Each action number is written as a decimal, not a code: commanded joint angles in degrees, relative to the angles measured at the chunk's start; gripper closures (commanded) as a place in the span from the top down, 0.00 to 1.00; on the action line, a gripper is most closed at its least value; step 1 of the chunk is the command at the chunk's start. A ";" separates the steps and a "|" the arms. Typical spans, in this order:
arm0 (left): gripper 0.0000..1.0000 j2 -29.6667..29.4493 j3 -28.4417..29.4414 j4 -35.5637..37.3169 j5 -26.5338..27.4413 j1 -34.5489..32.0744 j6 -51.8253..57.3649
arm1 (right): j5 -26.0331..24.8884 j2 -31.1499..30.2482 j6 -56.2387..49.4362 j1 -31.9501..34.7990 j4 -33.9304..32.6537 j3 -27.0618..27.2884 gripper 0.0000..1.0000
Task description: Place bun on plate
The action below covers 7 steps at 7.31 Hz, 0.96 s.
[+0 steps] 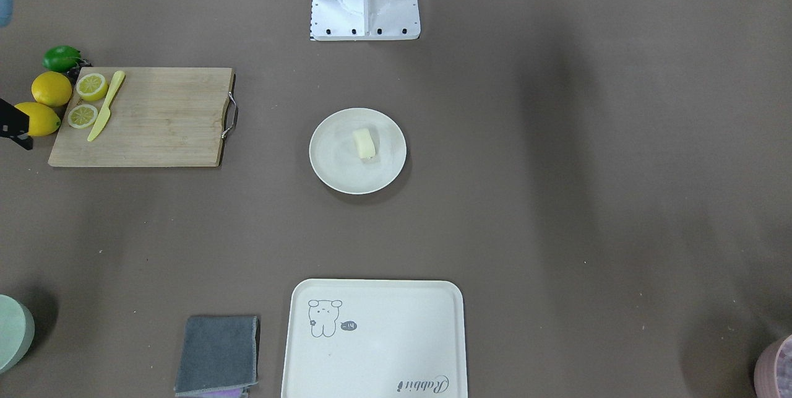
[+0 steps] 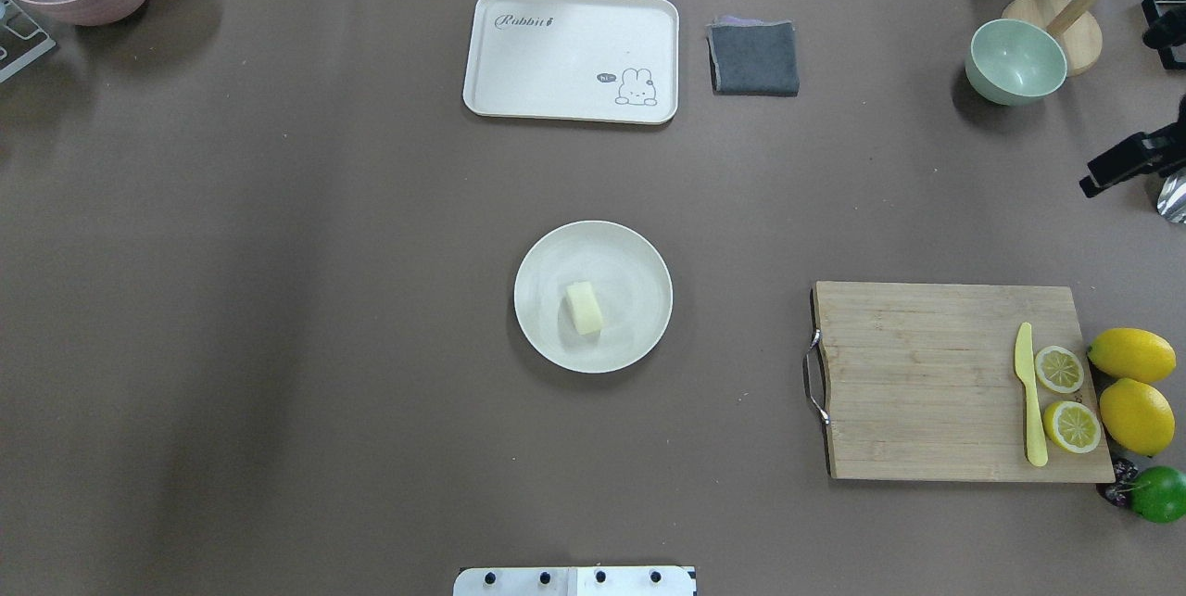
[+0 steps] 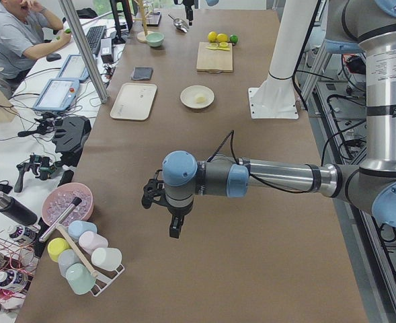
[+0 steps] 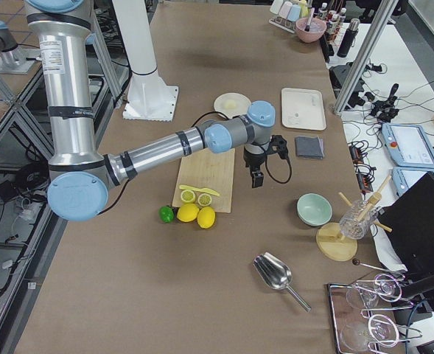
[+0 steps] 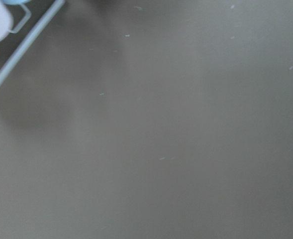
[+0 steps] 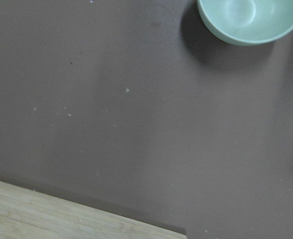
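The left gripper (image 3: 175, 227) hangs over bare table beside the cup rack (image 3: 83, 266). The right gripper (image 4: 256, 177) hangs between the cutting board (image 4: 217, 186) and the green bowl (image 4: 302, 214); finger spread cannot be told for either. The bun (image 2: 585, 308) lies inside the plate (image 2: 639, 255) near its centre, long axis pointing roughly away from the robot, well apart from both grippers, the right judged nearer. The bowl and the rabbit-print tray (image 2: 556, 58) hold nothing visible.

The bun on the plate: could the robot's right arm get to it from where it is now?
Probably yes. The bun lies uncovered on the plate, nothing over or close around it. The right gripper hangs above the table near the cutting board, with bare tabletop between.
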 commanded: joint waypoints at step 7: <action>0.98 2.09 -0.90 -0.66 2.54 -0.62 0.86 | 7.36 -9.50 -13.57 7.64 2.43 -1.19 1.00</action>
